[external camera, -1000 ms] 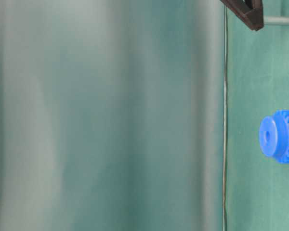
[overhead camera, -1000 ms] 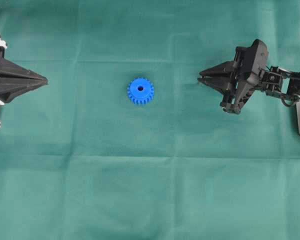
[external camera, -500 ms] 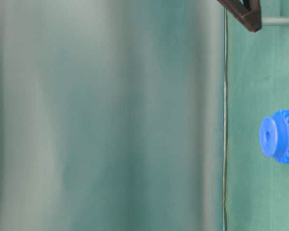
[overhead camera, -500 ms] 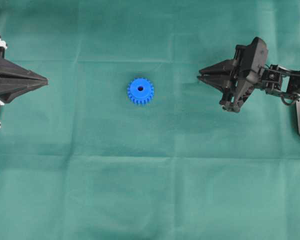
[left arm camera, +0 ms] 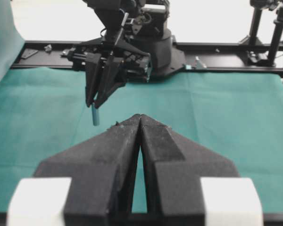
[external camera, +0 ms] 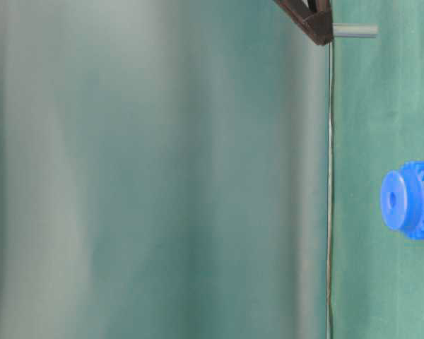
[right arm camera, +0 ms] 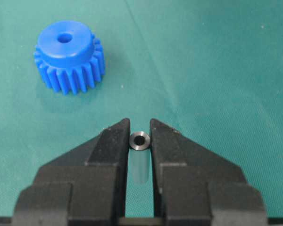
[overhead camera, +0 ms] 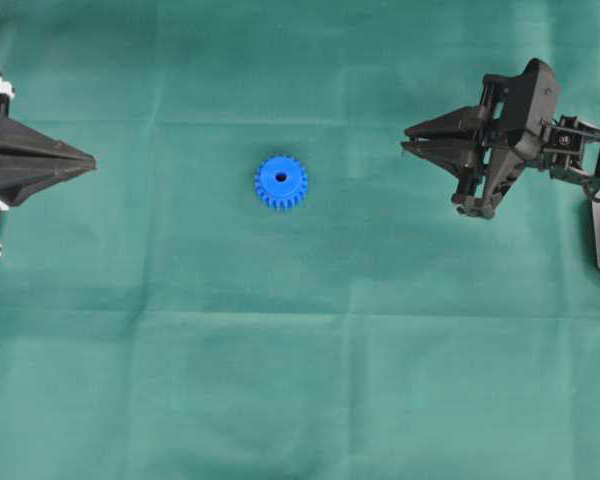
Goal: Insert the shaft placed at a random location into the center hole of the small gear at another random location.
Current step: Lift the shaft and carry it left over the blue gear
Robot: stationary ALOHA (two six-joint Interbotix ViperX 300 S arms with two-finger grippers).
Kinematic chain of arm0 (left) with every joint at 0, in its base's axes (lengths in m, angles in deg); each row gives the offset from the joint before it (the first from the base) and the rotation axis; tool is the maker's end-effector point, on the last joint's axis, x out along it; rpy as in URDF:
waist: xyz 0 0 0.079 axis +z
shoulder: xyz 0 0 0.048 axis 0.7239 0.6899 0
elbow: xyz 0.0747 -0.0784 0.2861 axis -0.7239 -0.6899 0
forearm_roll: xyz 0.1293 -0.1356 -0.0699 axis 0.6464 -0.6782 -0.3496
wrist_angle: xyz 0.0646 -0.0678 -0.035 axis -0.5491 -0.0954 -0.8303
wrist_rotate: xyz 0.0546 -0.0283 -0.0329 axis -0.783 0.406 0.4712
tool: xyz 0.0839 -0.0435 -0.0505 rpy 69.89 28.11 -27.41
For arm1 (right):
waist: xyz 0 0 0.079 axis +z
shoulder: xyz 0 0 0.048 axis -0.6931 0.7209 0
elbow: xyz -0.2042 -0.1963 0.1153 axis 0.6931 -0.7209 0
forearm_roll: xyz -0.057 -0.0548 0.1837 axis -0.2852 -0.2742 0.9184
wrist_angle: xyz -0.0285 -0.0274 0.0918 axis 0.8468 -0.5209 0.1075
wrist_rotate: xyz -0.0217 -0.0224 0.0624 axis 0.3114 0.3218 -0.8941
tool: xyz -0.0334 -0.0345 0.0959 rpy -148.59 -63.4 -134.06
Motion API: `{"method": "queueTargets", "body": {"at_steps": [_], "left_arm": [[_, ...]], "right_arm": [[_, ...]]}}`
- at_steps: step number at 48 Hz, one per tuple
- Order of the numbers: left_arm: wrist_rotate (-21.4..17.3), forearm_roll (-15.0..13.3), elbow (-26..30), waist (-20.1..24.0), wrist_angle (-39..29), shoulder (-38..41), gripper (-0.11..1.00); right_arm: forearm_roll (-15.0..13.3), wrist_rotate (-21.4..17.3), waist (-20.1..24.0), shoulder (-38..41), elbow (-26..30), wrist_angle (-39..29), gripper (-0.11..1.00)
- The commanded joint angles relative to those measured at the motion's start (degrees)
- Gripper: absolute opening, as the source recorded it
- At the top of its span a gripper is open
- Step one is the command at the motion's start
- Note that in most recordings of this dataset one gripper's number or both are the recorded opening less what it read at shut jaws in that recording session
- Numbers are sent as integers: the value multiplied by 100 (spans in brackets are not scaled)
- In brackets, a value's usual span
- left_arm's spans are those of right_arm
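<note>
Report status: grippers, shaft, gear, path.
Right gripper shut on shaft, lifted. Left gripper shut, idle. Small gear flat, center hole open. Nothing between.

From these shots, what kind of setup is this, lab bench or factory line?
Most likely a lab bench for robot manipulation tests. A plain green cloth covers the table, two arms face each other from black frame rails, and the only parts are a blue gear and a metal pin held by the right gripper.
</note>
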Motion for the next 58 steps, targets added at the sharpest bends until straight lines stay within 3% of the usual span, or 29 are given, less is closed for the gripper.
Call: {"method": "queueTargets", "body": {"at_steps": [1,14,58], "left_arm": [[9,18,97,9,26,44,0],[18,18,97,9,26,35,0],[53,18,97,9,35,44,0]], "right_arm": [[9,88,-9,-62,123,0,13],[0,88,44,211,422,-26,13],[-185,105,563,1819,2813,-826,13]]}}
